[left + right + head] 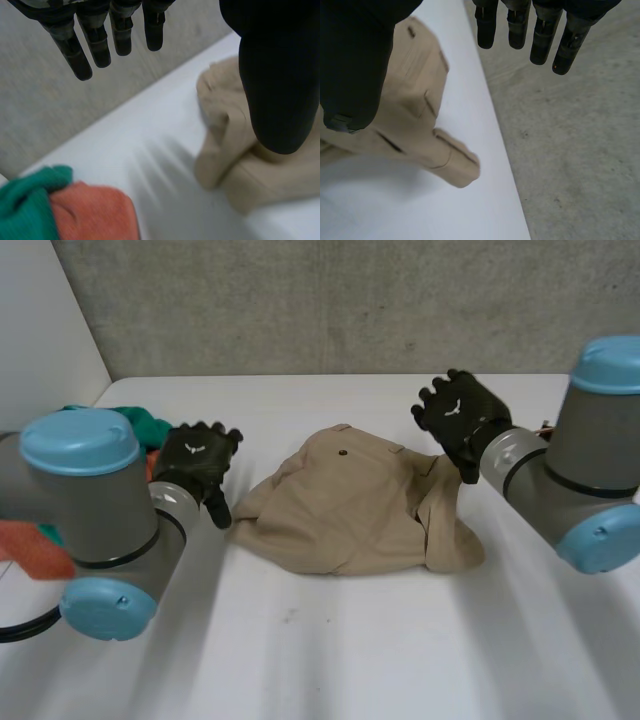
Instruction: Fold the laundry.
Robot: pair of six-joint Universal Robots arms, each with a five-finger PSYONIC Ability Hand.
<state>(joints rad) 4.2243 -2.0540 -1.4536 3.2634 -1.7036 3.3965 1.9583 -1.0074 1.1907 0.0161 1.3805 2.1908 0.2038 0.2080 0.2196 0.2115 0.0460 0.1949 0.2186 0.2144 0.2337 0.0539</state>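
- White table [400,640]: bears all the laundry; a grey concrete wall [350,300] stands behind its far edge.
- Tan garment [345,505]: lies crumpled in the middle of the table, between the two hands; its long axis runs side to side across the head view; a small dark button [343,452] sits on the part towards the wall; at the robot's right a flap [445,530] is doubled over the rest; the right wrist view shows belt loops and a rolled band end [455,165] near the table's far edge.
- Left hand [197,465]: raised just beside the garment's left edge, apart from the cloth; its fingers [97,42] are straight and spread, the thumb [277,85] hangs in front of the tan cloth; it holds nothing.
- Right hand [458,415]: raised over the garment's far right corner; its fingers [542,40] are straight and parted from the thumb, clear of the cloth; it holds nothing.
- Green cloth [150,428] and orange cloth [35,550]: bunched together at the table's left side, touching each other, behind the left arm; well apart from the tan garment.
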